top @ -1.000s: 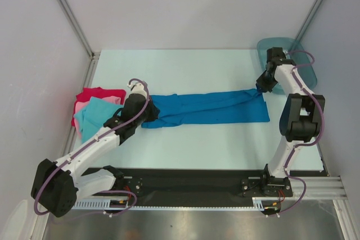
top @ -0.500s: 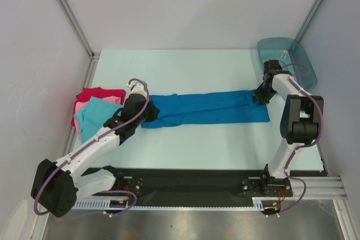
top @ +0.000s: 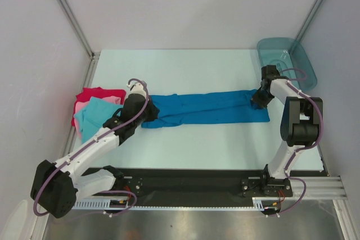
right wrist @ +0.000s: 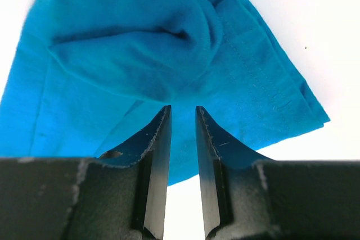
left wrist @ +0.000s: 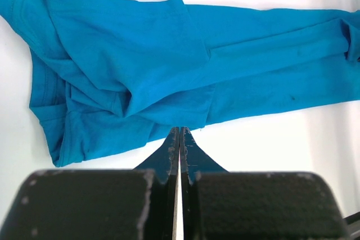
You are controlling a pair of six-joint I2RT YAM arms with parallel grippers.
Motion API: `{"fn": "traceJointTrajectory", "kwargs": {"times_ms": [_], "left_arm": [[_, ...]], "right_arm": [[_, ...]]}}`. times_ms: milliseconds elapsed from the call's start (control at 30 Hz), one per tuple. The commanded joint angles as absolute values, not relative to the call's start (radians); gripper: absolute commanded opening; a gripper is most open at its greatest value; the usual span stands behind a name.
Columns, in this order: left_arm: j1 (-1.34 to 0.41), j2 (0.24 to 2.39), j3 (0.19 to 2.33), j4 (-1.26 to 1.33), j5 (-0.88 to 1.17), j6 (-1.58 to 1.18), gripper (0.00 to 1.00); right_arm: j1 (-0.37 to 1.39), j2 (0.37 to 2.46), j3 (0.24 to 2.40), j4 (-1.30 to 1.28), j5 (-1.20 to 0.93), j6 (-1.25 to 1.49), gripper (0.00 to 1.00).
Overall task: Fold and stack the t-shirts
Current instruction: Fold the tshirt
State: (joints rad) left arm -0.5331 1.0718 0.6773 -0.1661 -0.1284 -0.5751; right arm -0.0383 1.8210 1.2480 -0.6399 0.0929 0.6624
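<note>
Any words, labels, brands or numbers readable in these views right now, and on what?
No readable text in any view.
The blue t-shirt, the stacked t-shirts and the tray are plain, with no print or tag showing.

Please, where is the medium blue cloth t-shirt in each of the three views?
Top external: the medium blue cloth t-shirt lies stretched sideways across the middle of the pale table.
Left wrist: the shirt fills the upper half, above the left gripper.
Right wrist: its bunched end fills the upper left, beyond the right gripper.
Shared landmark: the pale table around the shirt.
</note>
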Motion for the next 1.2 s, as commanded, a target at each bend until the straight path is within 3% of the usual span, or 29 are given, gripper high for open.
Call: {"fn": "traceJointTrajectory", "kwargs": {"times_ms": [0, 1167], "left_arm": [[-0.543, 1.045, 0.713, -0.147, -0.141, -0.568, 0.0], [-0.545, 1.055, 0.73, -0.16, -0.132, -0.566, 0.0]], "right_arm": [[-0.035, 1.779, 1.239, -0.604, 0.104, 0.68, 0.29], [-0.041, 1.844, 1.219, -0.531, 0.14, 0.678, 0.29]]}}
